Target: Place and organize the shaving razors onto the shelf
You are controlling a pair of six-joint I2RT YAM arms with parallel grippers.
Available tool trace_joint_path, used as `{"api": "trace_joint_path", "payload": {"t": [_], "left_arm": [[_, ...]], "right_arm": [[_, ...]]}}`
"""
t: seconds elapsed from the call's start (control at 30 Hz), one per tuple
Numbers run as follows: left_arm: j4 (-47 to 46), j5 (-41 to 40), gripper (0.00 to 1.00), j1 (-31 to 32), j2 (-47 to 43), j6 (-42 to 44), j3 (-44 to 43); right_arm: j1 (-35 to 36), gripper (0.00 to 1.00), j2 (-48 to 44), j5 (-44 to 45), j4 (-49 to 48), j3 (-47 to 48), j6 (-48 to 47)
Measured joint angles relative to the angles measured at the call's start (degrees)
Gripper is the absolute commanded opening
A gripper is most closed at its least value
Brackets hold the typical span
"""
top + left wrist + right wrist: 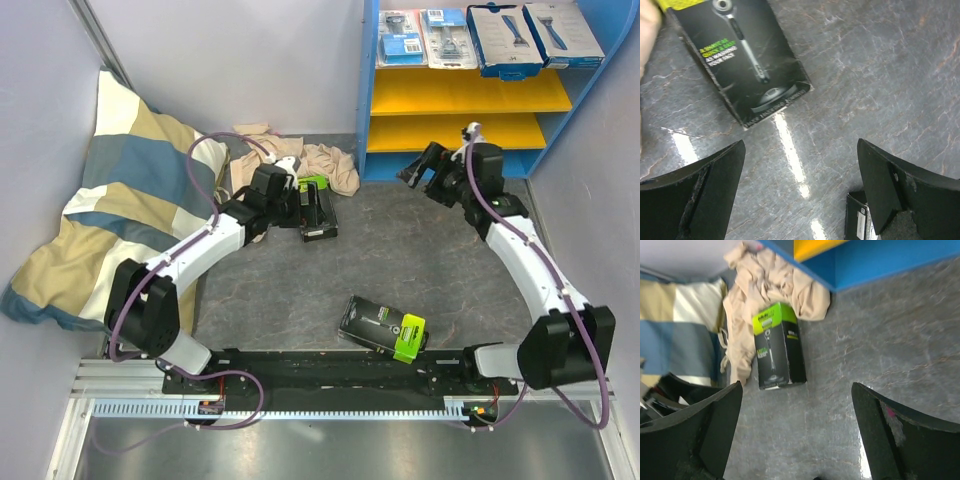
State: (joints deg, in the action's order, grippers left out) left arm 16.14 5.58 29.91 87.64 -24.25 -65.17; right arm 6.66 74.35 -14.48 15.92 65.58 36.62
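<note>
The shelf [372, 90] stands at the back right. Its top board holds two blister razor packs [403, 36] and two white-blue boxes [505, 38]. A black box with a lime-green end [322, 225] lies on the grey floor by the beige cloth. It also shows in the left wrist view [742, 55] and the right wrist view [777, 347]. A second black box [383, 328] lies near the front. My left gripper [303, 205] [801, 150] is open and empty, close beside the first box, over bare floor. My right gripper [425, 172] [797, 387] is open and empty before the shelf's foot.
A beige cloth [325, 162] [765, 275] lies behind the first box. A striped pillow [110, 190] leans against the left wall. The two yellow boards [460, 92] hold nothing. A dark thing with a white label [860, 220] shows by my left gripper's right finger.
</note>
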Motion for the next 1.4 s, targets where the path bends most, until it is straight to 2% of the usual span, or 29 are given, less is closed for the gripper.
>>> {"api": "trace_joint_path", "payload": {"t": [0.4,0.7,1.3,1.4], "left_arm": [[0.0,6.1,1.0,-8.6,6.5,-4.7,0.0],[-0.6,9.2,0.96,-11.3,13.6,-7.5,-2.2],[-12.0,14.2,0.77,-14.7,23.9,-16.8,-4.0],[-13.4,14.5,0.68,-14.8,25.6,-17.7,-5.0]], "right_arm": [[10.2,0.98,14.6,-0.2,-4.2,-0.5,0.0],[12.0,0.98,21.9,-2.2,-7.8,-0.5,0.7],[12.0,0.98,28.6,-6.3,-10.9,-0.5,0.9],[12.0,0.98,29.1,-6.8,-11.6,-0.5,1.1]]}}
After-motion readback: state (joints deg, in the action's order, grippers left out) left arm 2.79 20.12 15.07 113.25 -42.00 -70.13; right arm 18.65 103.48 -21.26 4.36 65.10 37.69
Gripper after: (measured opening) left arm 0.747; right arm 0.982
